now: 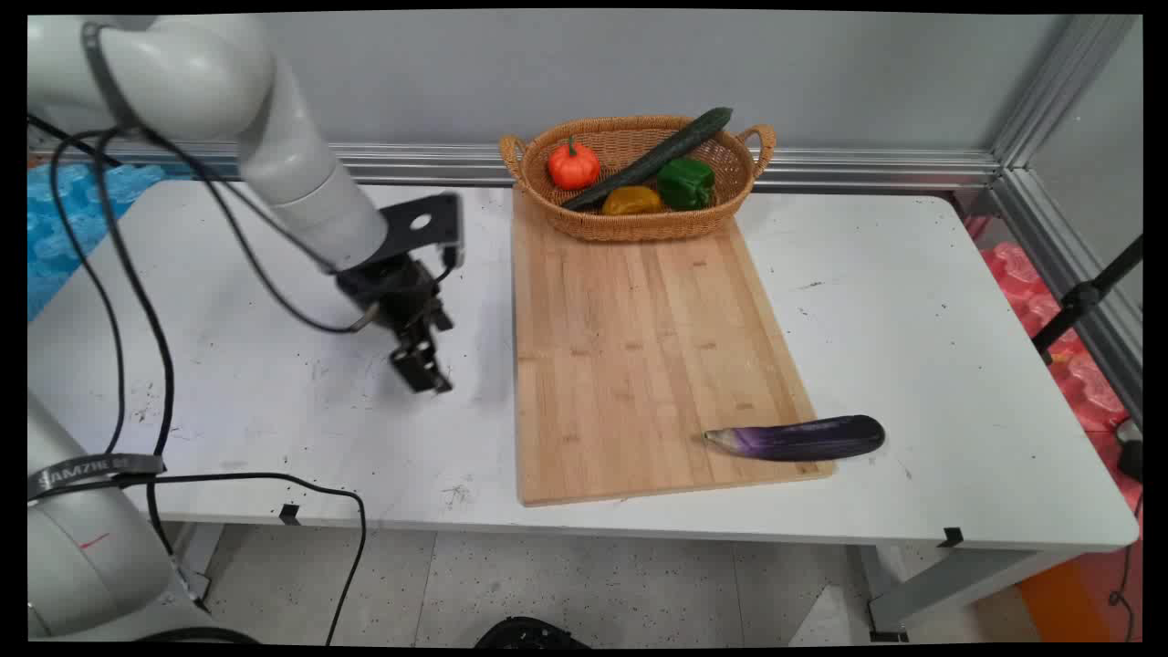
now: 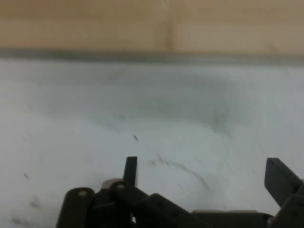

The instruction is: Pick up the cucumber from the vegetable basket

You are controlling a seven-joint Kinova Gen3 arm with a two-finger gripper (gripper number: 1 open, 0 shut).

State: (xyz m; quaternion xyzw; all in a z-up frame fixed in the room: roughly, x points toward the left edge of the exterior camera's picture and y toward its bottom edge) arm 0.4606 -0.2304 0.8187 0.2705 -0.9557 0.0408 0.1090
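Hovering low over the white bench [image 1: 274,401], the black two-finger end effector [image 1: 422,372] points down at bare surface just left of the long light-wood cutting board [image 1: 639,347]. In the hand view you see the end effector [image 2: 204,178] with its two fingers standing well apart and nothing between them; only scuffed bench top lies below, with the cutting board's edge running across the top of that view.

Take the cutting board as your landmark. The end effector sits off the board's left long edge, about level with the board's middle, and touches nothing.

The nearest loose item is the dark purple, elongated eggplant [image 1: 796,438]. It lies at the board's near right corner, across the full width of the board from the end effector. Its long axis runs roughly crosswise to the board's length, the pale stem end resting on the wood and the rounded end overhanging the right edge onto the bench.

At the board's far end stands an oval woven wicker basket [image 1: 639,226] with two handles. It holds a small orange pumpkin [image 1: 573,165], a long dark green cucumber [image 1: 659,157] laid diagonally, a green bell pepper [image 1: 685,182] and a yellow-orange bell pepper [image 1: 631,200].

The board surface between the end effector and the eggplant carries nothing. Black cables [image 1: 119,301] hang from the arm on the side away from the board.
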